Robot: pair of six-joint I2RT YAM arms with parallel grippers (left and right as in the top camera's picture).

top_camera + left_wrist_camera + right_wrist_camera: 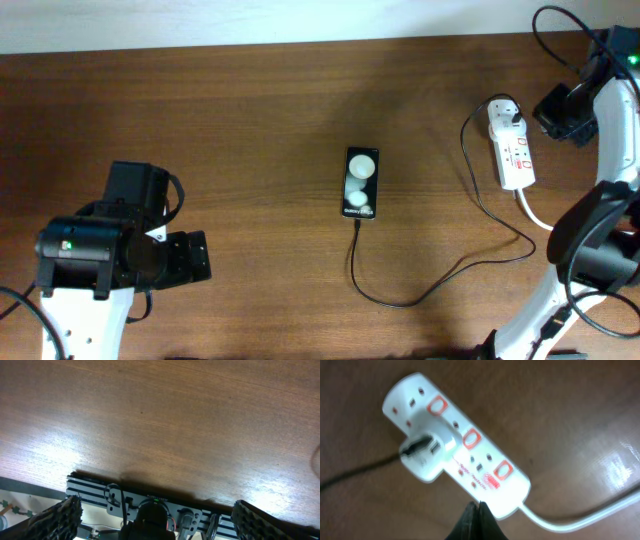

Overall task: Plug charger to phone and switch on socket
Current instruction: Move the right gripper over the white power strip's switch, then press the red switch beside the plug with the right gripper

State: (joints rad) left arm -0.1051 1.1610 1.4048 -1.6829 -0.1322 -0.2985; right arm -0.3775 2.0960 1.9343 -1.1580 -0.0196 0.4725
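Left claw (157, 504): jaws wide apart, empty, by the worktop's left near corner. One phone (361, 183) mid-worktop; glossy, likely slippery. One charger (400, 300), a thin, limp cable. I'd take it only by the stiff tip, which seems seated at the phone's near end, though that's hard to confirm. One socket (516, 160) toward the right far corner; light, may skid. Three red switches (471, 439). Right claw (477, 519) pinched together, well above the socket.

Left arm's fingers (57, 517) spread wide, right arm's fingers (470, 524) pressed together
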